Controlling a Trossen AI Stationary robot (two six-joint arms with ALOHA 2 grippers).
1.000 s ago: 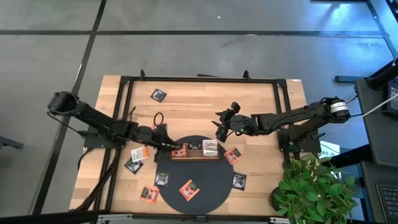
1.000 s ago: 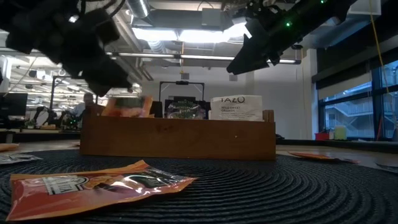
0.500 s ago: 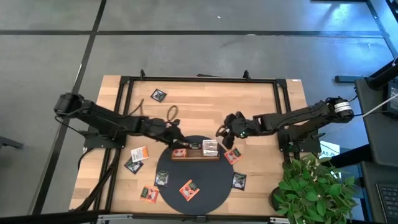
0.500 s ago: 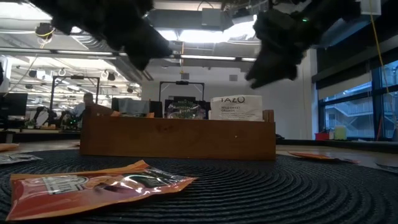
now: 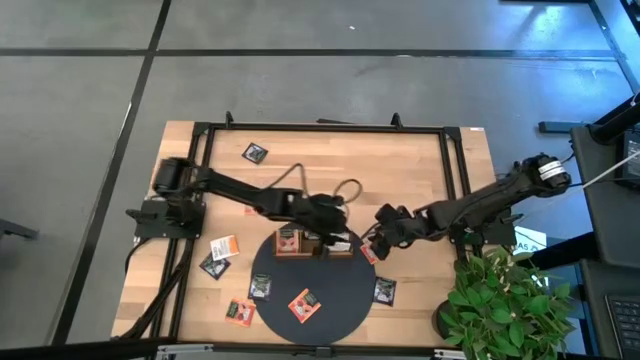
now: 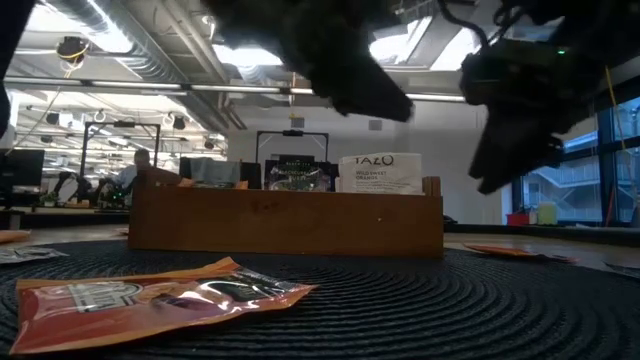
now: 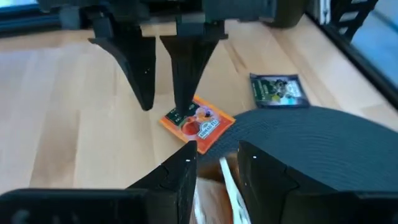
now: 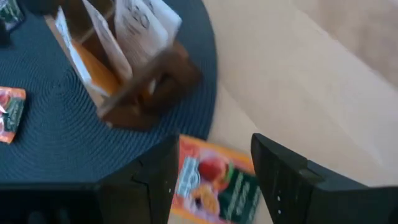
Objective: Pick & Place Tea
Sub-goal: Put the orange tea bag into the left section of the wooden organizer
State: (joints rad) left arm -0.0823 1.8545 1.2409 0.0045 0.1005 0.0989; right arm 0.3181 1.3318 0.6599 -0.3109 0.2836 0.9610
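The wooden tray (image 5: 300, 244) stands on the round dark mat (image 5: 310, 290), with tea sachets upright in it, one of them white (image 6: 380, 172). My left gripper (image 5: 335, 237) hangs open above the tray's right end; a white sachet's edge (image 7: 227, 180) shows below the gap between its fingers. My right gripper (image 5: 376, 238) is open and points down over an orange tea sachet (image 8: 214, 186) that lies flat on the table just right of the tray. Its fingers (image 7: 142, 74) stand to either side of the sachet (image 7: 198, 122), well above it.
More tea sachets lie about: a black one (image 5: 255, 153) at the far left, three (image 5: 218, 256) left of the mat, an orange one (image 5: 303, 305) and a black one (image 5: 260, 287) on the mat, and a black one (image 5: 384, 291) to the right. A plant (image 5: 500, 300) stands at the near right corner.
My left gripper has swept from the tray's left end toward the table's right, along the tray to its right end, rising a little and rolling. My right gripper has come down and toward the near edge, rolling, to the orange sachet right of the tray.
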